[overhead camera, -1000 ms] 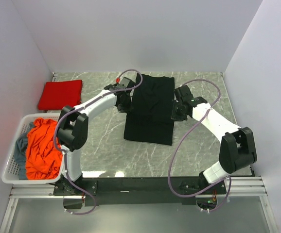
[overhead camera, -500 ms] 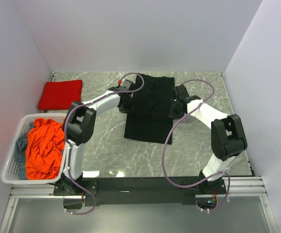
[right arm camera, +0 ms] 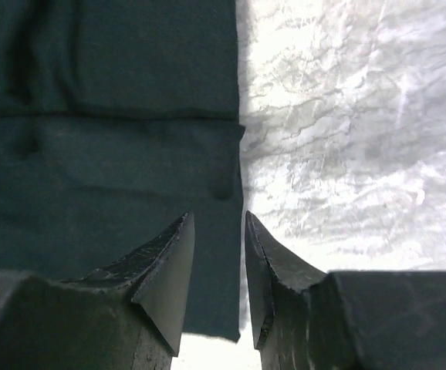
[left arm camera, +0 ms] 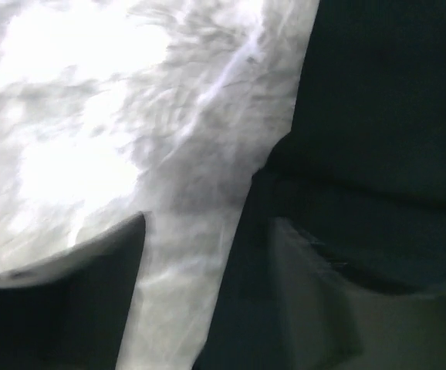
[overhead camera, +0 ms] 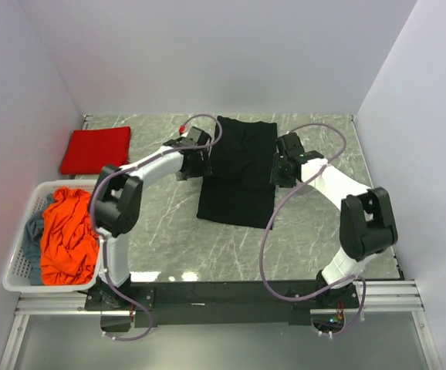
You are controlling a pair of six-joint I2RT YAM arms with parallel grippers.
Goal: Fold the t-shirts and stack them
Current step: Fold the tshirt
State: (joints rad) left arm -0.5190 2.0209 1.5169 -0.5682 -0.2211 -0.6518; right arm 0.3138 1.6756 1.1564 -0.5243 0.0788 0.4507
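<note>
A large black t-shirt [overhead camera: 237, 173] lies flat in a long folded strip at mid-table. My left gripper [overhead camera: 201, 163] is at its left edge and my right gripper [overhead camera: 278, 171] at its right edge. In the left wrist view the gripper [left arm camera: 207, 262] stands open, with the black cloth [left arm camera: 377, 100] edge lying between its fingers. In the right wrist view the gripper [right arm camera: 219, 231] is open too, straddling the shirt's [right arm camera: 107, 154] right edge. A bright red t-shirt [overhead camera: 96, 149] lies folded at the back left. An orange-red t-shirt [overhead camera: 67, 235] and a grey-blue one [overhead camera: 33, 231] sit crumpled in the basket.
The white perforated basket [overhead camera: 21, 271] stands at the table's left front edge. White walls close in the grey marbled table [overhead camera: 315, 239] on three sides. Purple cables loop over both arms.
Both grippers have gone from shut to open, letting go of the black shirt's side edges. The shirt now lies flat.
</note>
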